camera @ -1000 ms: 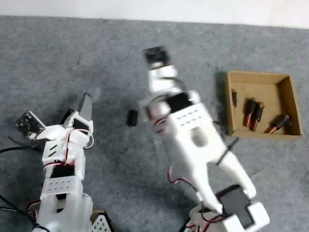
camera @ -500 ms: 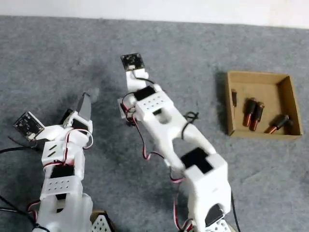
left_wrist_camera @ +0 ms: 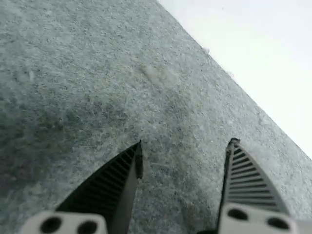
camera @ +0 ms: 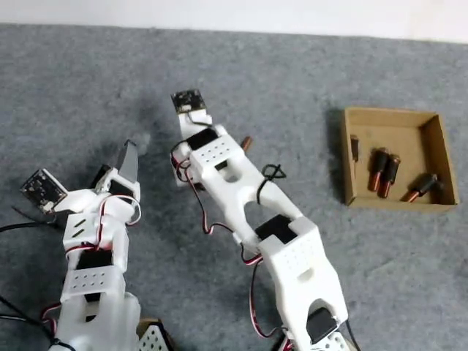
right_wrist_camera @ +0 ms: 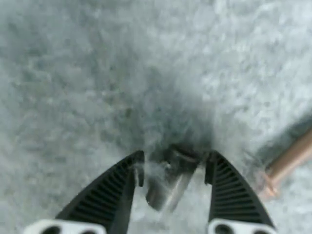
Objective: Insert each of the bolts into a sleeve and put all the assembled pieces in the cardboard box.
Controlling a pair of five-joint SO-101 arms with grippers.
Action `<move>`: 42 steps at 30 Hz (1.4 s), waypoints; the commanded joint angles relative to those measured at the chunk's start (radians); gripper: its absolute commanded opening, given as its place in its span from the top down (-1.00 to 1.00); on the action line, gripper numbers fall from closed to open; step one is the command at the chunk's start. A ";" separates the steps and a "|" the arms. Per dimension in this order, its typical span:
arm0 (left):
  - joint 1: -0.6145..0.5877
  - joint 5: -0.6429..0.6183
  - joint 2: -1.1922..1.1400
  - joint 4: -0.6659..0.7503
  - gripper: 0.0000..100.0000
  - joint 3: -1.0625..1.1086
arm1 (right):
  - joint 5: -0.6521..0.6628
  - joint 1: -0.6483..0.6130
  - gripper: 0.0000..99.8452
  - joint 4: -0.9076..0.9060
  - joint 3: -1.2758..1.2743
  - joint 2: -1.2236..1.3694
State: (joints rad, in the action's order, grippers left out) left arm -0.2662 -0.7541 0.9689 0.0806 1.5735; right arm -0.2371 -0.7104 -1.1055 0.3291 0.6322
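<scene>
A dark sleeve lies on the grey carpet between the fingers of my right gripper (right_wrist_camera: 174, 161), which stands open just above it with a finger on either side. A copper bolt (right_wrist_camera: 288, 161) lies close beside it; in the high view the bolt (camera: 246, 143) sits just right of the right arm's wrist (camera: 208, 150). My left gripper (left_wrist_camera: 186, 151) hangs open over bare carpet with nothing in it, at the left (camera: 130, 157) in the high view. The cardboard box (camera: 344, 157) at the right holds several copper-and-dark pieces (camera: 384, 172).
The right arm (camera: 292, 256) stretches diagonally from the front edge across the middle of the table. Grey carpet covers the whole surface, ending at a white strip (camera: 234, 14) at the back.
The right arm has swung left from the table's middle and stretched out low over the sleeve, uncovering the copper bolt. The left arm has kept still.
</scene>
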 commanded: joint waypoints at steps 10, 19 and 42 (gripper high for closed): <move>-0.001 -0.005 0.008 0.002 0.48 -0.047 | -0.011 -0.012 0.75 -0.044 0.035 -0.010; -0.001 -0.005 0.008 0.002 0.48 -0.045 | 0.071 0.027 0.99 -0.219 0.137 -0.070; 0.111 0.181 0.008 -0.025 0.48 -0.031 | 0.215 0.318 0.99 -0.185 -0.499 -1.365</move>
State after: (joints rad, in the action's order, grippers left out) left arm -0.2447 -0.6851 0.9689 0.0806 1.5735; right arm -0.0667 -0.4373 -1.3709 -0.0038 -0.4680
